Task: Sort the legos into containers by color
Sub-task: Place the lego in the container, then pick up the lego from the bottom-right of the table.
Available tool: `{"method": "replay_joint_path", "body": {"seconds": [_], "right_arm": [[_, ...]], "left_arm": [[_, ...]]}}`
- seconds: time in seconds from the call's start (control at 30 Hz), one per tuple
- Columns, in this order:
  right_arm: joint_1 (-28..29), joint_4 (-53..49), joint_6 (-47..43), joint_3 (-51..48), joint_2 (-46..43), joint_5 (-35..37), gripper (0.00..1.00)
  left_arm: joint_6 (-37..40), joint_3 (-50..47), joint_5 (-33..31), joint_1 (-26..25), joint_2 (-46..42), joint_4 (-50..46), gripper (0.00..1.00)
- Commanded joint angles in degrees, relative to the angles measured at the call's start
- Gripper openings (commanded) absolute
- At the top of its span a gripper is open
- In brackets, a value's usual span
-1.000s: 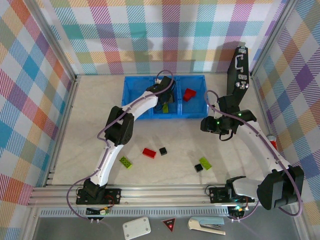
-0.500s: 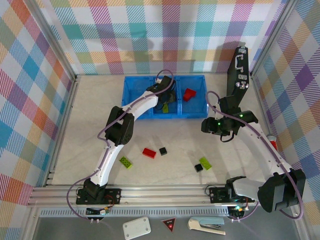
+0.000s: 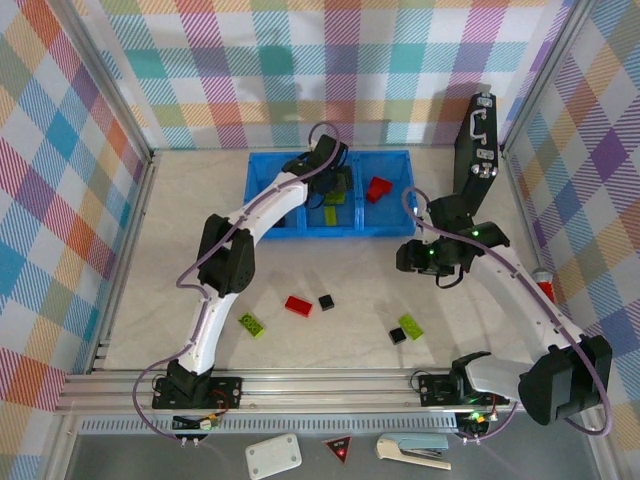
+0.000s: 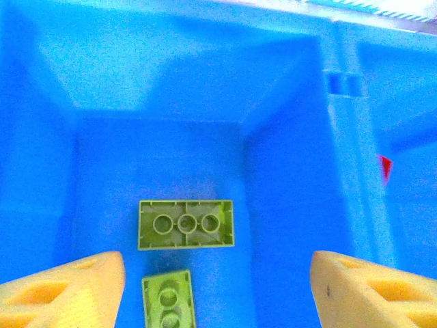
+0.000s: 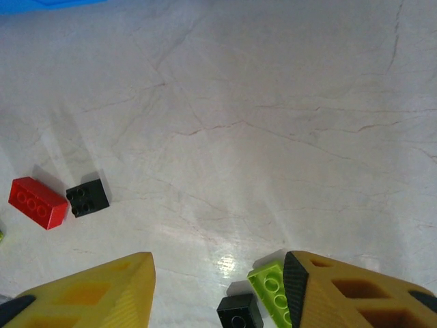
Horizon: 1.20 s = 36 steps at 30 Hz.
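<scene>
The coming move is judged to turn on the loose pair toward the near right part of the table (image 3: 180, 260): a lime-green brick (image 5: 272, 292) with a black cube (image 5: 239, 314) just beside it. In the right wrist view both are seen at the bottom edge, on the near side of the right gripper (image 5: 218, 263), the green brick close against the right-hand finger and the cube lower, between the two fingers. The fingers are held apart and nothing is carried between them. From above, the long axis of this green brick is seen to run diagonally, from far-left to near-right, so a turn of the wrist would probably be needed for the short sides to be pinched. The right arm is clearly the nearer one to this pair. The left gripper (image 4: 217, 263) is hung over the middle compartment of the blue tray (image 3: 268, 200) at the far edge, its fingers spread and empty above two green bricks, one crosswise (image 4: 186, 223) and one lengthwise (image 4: 168, 301), lying on that compartment's floor. A red brick (image 3: 378, 188) is lodged in the right compartment. A second red brick (image 5: 39, 202) and another black cube (image 5: 87, 198) are left side by side near the middle of the table, and a lone lime-green brick (image 3: 252, 323) lies toward the near left, beside the left arm.
</scene>
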Motion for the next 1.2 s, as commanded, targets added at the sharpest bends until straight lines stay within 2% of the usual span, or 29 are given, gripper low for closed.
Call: {"method": "replay_joint_path", "body": {"seconds": [0.0,0.3,0.73,0.97,1.17], "right_arm": [[2.18,-2.0,1.98,0.49,0.55,0.81,0.54],[10.05,-1.87,7.07,-2.72,2.17,2.61,0.53],[18.76,-2.96,15.59,-9.17,3.15,5.86,0.52],[22.11,-3.01,19.89,-13.01,3.4,6.17,0.52],[22.97,-4.09,22.71,-15.43,3.08,8.63,0.52]], "left_arm": [[2.85,0.12,2.27,0.58,-4.89,-4.94,0.71],[4.94,-13.34,10.37,3.8,-15.78,-7.15,0.71],[12.82,-33.0,13.79,13.79,-32.7,-12.87,0.72],[17.39,-36.17,15.8,19.33,-37.17,-17.02,0.73],[18.71,-44.22,14.43,21.22,-41.41,-11.06,0.73]]}}
